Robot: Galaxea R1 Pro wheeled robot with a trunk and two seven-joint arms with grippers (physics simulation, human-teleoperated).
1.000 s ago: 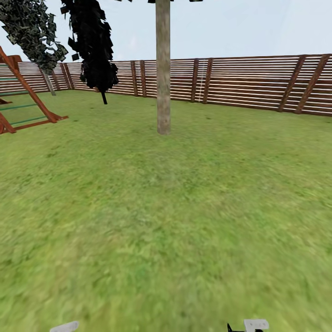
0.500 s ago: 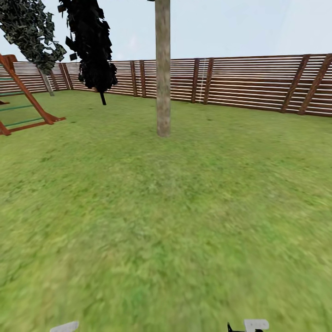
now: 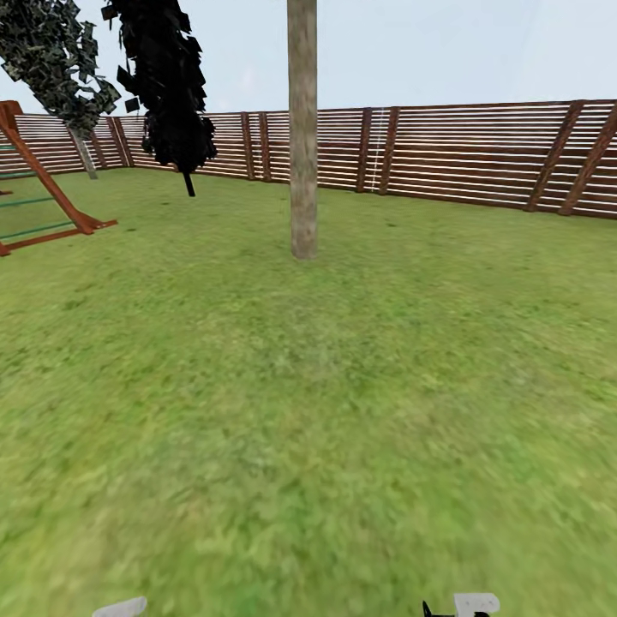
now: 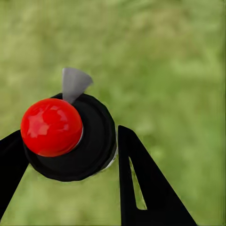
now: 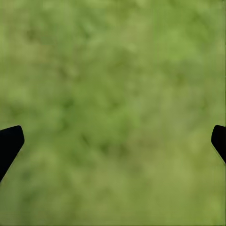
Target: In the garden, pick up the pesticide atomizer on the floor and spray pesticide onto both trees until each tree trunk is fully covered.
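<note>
Atomizer [image 4: 66, 139] picked up: my left pincer [image 4: 70, 160] is clamped round it, red knob up. Right pincer [image 5: 113, 136] wide, empty. Tree trunk [image 3: 302, 137] ahead across the lawn [image 3: 326, 411], well apart. Spraying of both trees not begun.

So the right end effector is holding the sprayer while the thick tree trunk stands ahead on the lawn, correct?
Wrong arm. The left wrist view shows the left end effector shut on the sprayer; the right end effector is open over grass. The tree trunk does stand ahead on the lawn.
</note>
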